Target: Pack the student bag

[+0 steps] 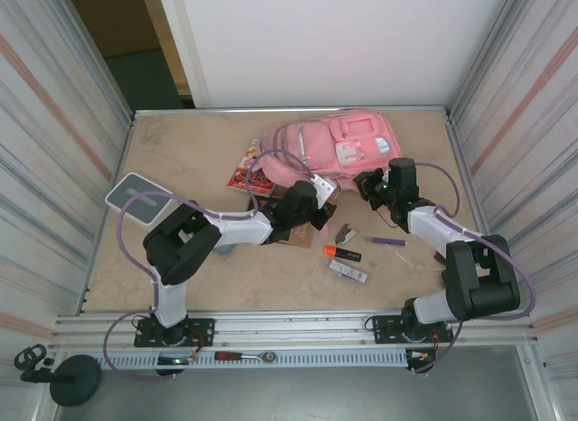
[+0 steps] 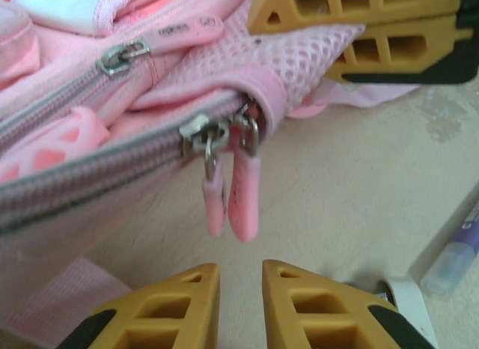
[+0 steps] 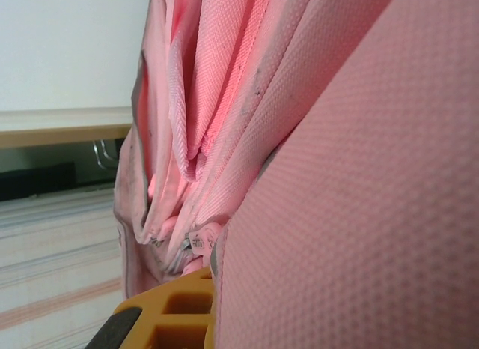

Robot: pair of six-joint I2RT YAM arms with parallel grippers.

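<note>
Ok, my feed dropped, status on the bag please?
Left gripper narrowly open, just short of zipper pulls. Right gripper shut on student bag fabric. Zip looks closed. Highlighter loose on table nearby.

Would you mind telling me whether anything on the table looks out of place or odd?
Nothing looks damaged or spilled. The student bag lies flat with its zip closed, while an orange highlighter, a purple pen and a red booklet lie loose beside it.

Top camera looks down; wrist cameras sit close against the student bag (image 1: 334, 145).
</note>
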